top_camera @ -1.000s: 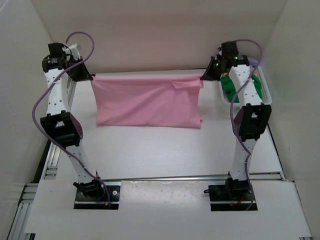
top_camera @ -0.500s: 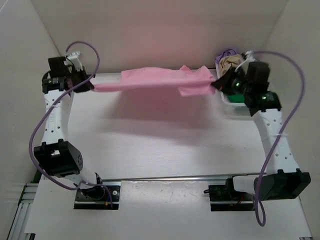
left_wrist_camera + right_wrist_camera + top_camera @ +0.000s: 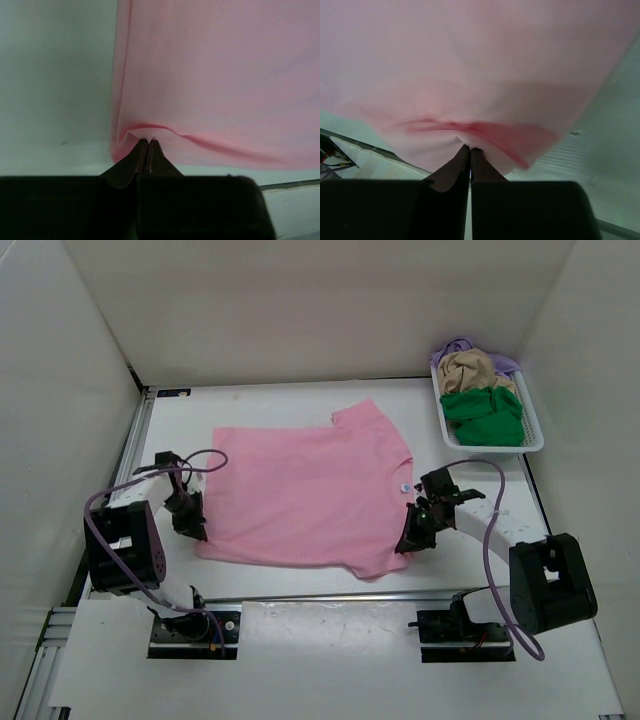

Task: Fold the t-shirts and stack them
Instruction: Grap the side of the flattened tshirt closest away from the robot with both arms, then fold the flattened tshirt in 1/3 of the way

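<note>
White walls close in a white worktop (image 3: pixel 300 410), and on it a soft pink cloth t-shirt (image 3: pixel 310 495) lies spread nearly flat between the two hands. Its neck opening points toward the right hand and its bottom hem toward the left hand.

The left hand (image 3: pixel 147 144) is pinched tight on the pink t-shirt at the near corner of the hem. Its two dark fingertips meet with only a sliver of cloth between them. A small raised fold runs off from the tips toward the hand's right, and beyond them the cloth lies smooth. Bare worktop shows to the hand's left.

The right hand (image 3: pixel 469 149) is likewise clamped on the pink t-shirt, close to the neck and the near sleeve. Which seam it has cannot be made out, since the hand itself covers that spot from above. In its wrist view a darker crease spreads to both sides just past the tips, and the cloth fills much of the upper picture, with bare worktop at the right and lower left.

Well beyond the right hand, on its outer side, stands a white plastic mesh basket (image 3: pixel 535 440). It holds a crumpled dark green t-shirt (image 3: pixel 485 415) and, behind that, a tan t-shirt (image 3: pixel 475 368). Only a thin edge of a lavender t-shirt (image 3: pixel 452 344) shows past the tan one; the rest is buried.
</note>
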Available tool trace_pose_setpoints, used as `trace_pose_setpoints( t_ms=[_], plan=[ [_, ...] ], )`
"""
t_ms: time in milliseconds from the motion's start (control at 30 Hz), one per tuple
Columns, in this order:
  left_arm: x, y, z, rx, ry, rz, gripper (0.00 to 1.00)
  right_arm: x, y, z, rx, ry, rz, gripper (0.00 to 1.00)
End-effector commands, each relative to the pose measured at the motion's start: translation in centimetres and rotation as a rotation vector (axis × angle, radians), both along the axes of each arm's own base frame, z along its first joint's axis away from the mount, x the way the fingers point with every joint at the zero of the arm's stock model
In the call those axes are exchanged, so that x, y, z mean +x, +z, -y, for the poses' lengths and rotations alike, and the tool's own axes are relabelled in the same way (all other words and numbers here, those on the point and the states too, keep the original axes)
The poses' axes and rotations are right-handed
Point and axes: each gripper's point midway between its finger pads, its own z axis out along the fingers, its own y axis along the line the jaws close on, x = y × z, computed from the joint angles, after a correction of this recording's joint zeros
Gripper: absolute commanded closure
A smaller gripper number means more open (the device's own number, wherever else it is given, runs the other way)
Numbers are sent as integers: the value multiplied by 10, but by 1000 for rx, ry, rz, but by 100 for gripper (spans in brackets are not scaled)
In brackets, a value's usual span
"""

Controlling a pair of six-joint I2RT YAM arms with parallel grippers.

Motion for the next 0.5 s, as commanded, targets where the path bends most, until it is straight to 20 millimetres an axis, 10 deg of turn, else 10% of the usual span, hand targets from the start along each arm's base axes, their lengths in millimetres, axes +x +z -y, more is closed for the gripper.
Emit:
trace_pose_setpoints(
  t_ms=[0, 300, 467],
  plan=[
    [3, -1, -16, 52, 30, 51, 90, 0, -5, -4, 2, 14, 23, 100],
    [-19, 19, -24, 52, 93, 47, 90, -23, 5, 0, 21, 62, 21, 100],
    [-5, 38, -17, -1, 86, 90, 90, 7, 44, -6, 27, 97, 145, 100]
  ],
)
